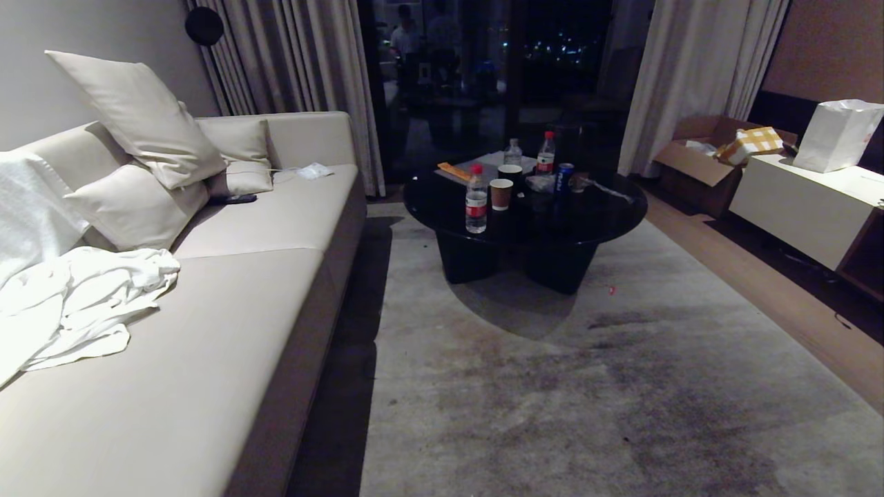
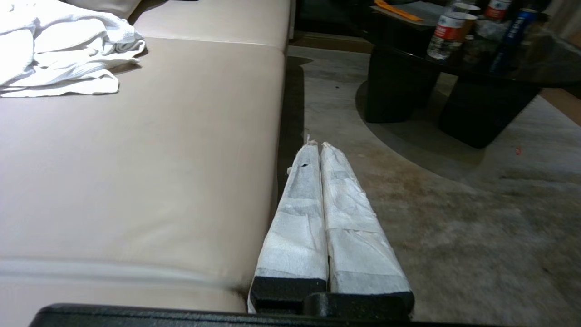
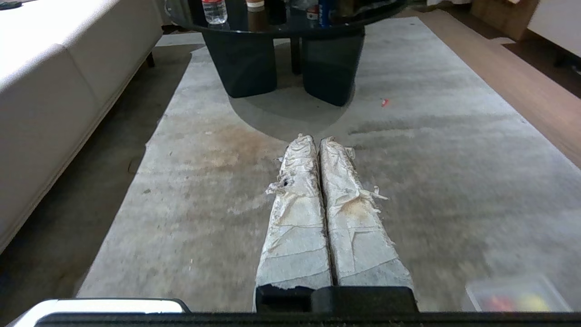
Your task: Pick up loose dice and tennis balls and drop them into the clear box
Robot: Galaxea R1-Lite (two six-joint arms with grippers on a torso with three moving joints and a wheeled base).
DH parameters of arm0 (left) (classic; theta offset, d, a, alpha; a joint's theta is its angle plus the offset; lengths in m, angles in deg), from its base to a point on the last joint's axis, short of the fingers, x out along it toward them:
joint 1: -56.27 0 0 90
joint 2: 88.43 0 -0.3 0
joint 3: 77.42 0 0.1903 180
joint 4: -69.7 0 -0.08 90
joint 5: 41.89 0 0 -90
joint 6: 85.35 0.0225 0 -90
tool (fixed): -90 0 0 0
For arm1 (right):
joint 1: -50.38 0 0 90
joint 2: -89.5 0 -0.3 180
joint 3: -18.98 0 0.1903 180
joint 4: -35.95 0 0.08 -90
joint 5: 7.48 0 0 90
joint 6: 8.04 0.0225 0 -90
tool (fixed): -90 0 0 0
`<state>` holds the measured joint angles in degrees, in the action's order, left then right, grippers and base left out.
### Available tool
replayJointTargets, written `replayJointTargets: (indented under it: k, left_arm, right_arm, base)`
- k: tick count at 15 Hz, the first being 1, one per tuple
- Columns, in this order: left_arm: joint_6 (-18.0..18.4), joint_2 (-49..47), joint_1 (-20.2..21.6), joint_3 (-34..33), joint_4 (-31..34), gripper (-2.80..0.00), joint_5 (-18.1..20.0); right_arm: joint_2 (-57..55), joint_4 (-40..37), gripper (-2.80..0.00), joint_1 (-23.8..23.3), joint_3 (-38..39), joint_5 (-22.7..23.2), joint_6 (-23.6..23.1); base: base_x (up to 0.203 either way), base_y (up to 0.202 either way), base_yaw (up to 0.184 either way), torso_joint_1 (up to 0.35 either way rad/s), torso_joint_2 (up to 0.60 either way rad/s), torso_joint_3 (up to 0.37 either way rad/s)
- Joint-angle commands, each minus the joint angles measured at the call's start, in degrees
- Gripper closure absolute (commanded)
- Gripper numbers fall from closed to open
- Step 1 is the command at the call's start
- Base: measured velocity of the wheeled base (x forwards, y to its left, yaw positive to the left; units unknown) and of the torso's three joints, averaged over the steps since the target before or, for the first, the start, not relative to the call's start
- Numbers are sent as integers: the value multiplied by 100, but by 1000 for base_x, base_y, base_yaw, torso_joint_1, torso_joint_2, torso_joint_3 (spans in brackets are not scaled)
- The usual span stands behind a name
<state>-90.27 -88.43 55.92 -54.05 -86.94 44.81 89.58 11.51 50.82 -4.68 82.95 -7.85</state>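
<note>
Judging from the pictures, nothing is yet being carried: the left gripper [image 2: 319, 146] is being held with its taped fingers pressed together on nothing, beside the front edge of the sofa [image 2: 136, 159], and the right gripper [image 3: 316, 140] is likewise being held closed and empty over the rug [image 3: 431, 181]. What is probably the clear box [image 3: 517, 294] is being shown blurred on the rug near the right gripper, with red and yellow-green blobs inside, possibly a die and a tennis ball; that cannot be told for sure. Only a small red object, possibly a die, is being seen elsewhere on the rug, near the round table, so the search is being judged as barely begun. Open rug is being offered between the sofa and the bare wooden floor [image 1: 780, 304] for driving. Care is being called for at the sofa's edge and at the round black table [image 1: 525, 207], which is crowded with bottles [image 1: 476, 200] and cups [image 1: 501, 193] at the rug's far end.
</note>
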Motion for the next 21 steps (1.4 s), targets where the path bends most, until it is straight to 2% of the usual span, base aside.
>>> replayJointTargets:
  k: [1, 16, 21]
  left_arm:
    - [-8, 0, 0, -9, -5, 0, -4]
    - [-8, 0, 0, -9, -7, 0, -4]
    - [-26, 0, 0, -9, -8, 0, -22]
  right_arm:
    - [-7, 2, 0, 0, 3, 0, 7]
    - [-7, 2, 0, 0, 3, 0, 0]
    - [-7, 2, 0, 0, 3, 0, -1]
  base:
    - [-186, 0, -1, 2, 5, 0]
    - [-184, 0, -1, 2, 2, 4]
    - [-49, 0, 0, 1, 2, 1]
